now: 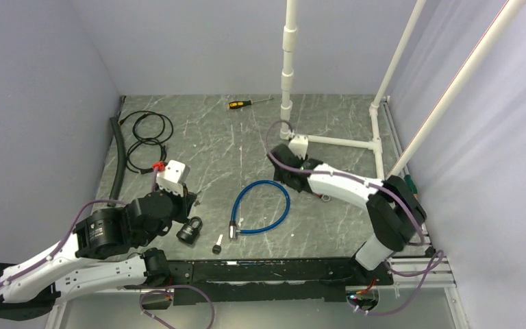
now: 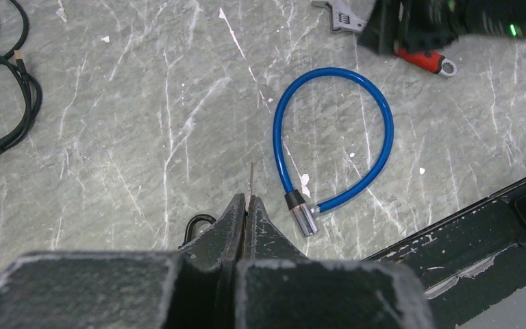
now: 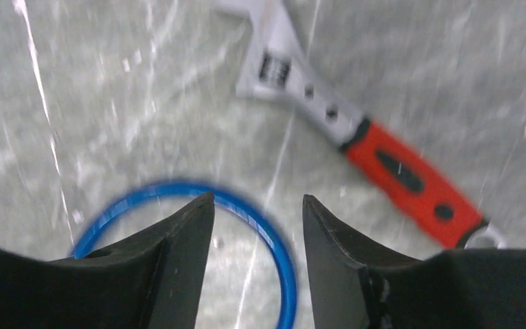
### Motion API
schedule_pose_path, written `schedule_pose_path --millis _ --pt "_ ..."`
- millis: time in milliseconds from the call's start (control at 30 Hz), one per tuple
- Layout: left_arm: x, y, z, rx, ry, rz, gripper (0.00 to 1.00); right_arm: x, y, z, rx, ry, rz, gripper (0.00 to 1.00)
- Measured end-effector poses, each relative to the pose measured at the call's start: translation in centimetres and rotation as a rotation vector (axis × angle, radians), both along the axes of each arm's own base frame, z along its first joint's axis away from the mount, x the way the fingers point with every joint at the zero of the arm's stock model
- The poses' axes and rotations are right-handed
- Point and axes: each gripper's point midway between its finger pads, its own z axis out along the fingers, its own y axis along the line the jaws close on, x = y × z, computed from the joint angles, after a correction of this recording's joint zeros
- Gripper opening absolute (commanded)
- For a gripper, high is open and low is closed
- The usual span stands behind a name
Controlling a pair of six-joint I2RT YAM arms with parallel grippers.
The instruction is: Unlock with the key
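Note:
My left gripper (image 2: 248,205) is shut on a key; its thin metal blade (image 2: 250,181) sticks out past the fingertips. The black padlock (image 1: 189,229) lies just below and to the right of the left gripper (image 1: 190,205). In the left wrist view only its shackle (image 2: 197,223) shows, left of the fingers. A blue cable lock (image 1: 260,205) lies mid-table as a loop (image 2: 334,71), its metal cylinder end (image 2: 303,216) close to the right of my left fingertips. The right gripper (image 3: 258,202) hovers open above the loop's blue cable (image 3: 290,281), holding nothing.
A second small key with a black head (image 1: 216,245) lies near the front rail. A red-handled adjustable wrench (image 3: 397,168) lies right of the right gripper. At the back are a screwdriver (image 1: 241,104), coiled black cables (image 1: 147,137), a black hose (image 1: 118,157) and a white pipe frame (image 1: 335,142).

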Motion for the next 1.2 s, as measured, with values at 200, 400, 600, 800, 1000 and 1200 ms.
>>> schedule_pose_path --millis 200,400,600,800,1000,1200 --pt "0.0 0.0 -0.1 -0.001 0.004 0.004 0.00 4.7 0.1 3.8 0.005 -0.029 -0.018 0.67" --pt "0.0 0.4 -1.1 0.046 0.032 0.030 0.00 -1.7 1.5 5.6 0.227 0.058 -0.061 0.96" --pt "0.0 0.4 -1.7 0.079 0.048 0.032 0.00 -10.8 5.7 3.9 0.303 0.193 -0.034 0.98" --pt "0.0 0.4 -1.8 0.069 0.056 0.040 0.00 -13.4 9.3 1.1 0.230 0.247 0.088 0.94" --pt "0.0 0.6 -1.9 0.073 0.058 0.055 0.00 -12.6 13.6 0.2 0.172 0.249 0.168 0.88" --pt "0.0 1.4 -1.9 0.080 0.061 0.081 0.00 -12.5 16.8 -1.4 0.143 0.267 0.210 0.82"
